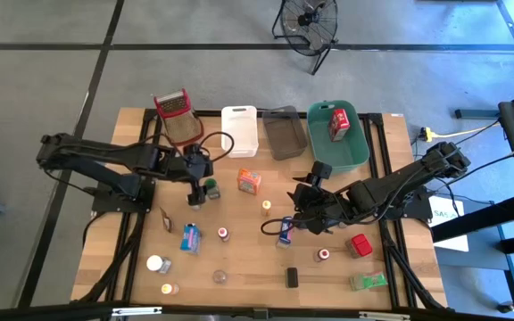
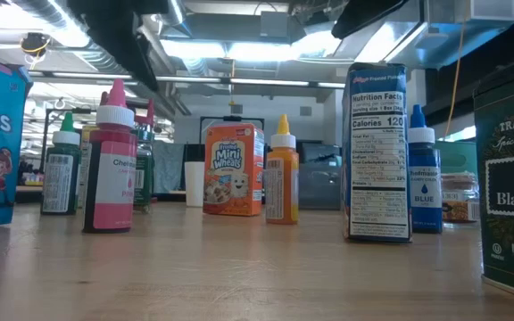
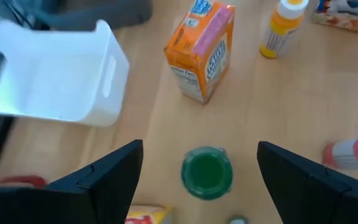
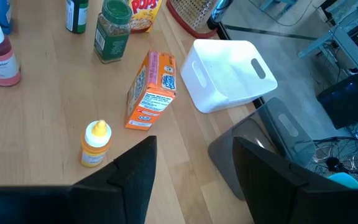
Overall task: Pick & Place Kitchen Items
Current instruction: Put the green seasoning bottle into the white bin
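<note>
Green-capped jar is seen upright on the counter, centred between the spread fingers of the left gripper, untouched. Its green lid is resolved in the left wrist view (the high view shows only a small dot). Right gripper is held open and empty above the counter; an orange cereal box lies beyond it.

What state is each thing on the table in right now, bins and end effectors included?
Left end effector: open, above the green-capped jar.
Right end effector: open, holding nothing.
Green-capped jar: upright, not gripped.
Orange box: standing, untouched.
Green bin: holds a red box.
White bin: empty.
Yellow bottle: upright.
</note>
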You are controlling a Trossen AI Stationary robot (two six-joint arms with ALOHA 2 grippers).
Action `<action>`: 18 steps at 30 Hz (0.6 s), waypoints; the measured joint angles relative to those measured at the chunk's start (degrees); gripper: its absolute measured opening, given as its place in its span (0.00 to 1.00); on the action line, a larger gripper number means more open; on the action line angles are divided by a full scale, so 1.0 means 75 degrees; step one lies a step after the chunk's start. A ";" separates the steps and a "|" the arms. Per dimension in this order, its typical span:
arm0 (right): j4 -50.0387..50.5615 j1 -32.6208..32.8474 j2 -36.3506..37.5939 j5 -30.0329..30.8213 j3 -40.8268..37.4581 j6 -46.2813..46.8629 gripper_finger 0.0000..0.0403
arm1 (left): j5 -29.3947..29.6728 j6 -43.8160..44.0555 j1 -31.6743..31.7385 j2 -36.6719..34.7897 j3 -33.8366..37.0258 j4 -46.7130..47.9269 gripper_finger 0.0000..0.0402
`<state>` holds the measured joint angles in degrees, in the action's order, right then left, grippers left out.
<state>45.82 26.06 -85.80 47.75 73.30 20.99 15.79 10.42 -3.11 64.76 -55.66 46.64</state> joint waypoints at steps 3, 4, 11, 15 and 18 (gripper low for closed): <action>0.0000 0.0005 0.0000 0.0002 0.0000 0.0081 0.52 | -0.0263 0.0000 0.0161 0.0229 0.0000 0.0012 0.77; 0.0000 0.0018 0.0000 0.0001 0.0000 0.0095 0.52 | -0.0410 -0.0122 0.0217 0.0307 -0.0001 0.0009 0.78; -0.0184 0.0032 0.0000 -0.0061 0.0000 0.0117 0.52 | -0.0914 -0.0295 0.0629 0.0868 0.0000 0.0145 0.78; -0.0196 0.0032 0.0000 -0.0061 0.0000 0.0117 0.52 | -0.1206 -0.0287 0.0952 0.1094 0.0000 0.0602 0.78; -0.0195 0.0031 0.0000 -0.0061 0.0000 0.0109 0.52 | -0.1446 -0.0424 0.1235 0.1272 0.0000 0.0614 0.78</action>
<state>44.36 26.29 -85.80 47.29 73.30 21.81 4.94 7.23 6.16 74.29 -55.66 51.25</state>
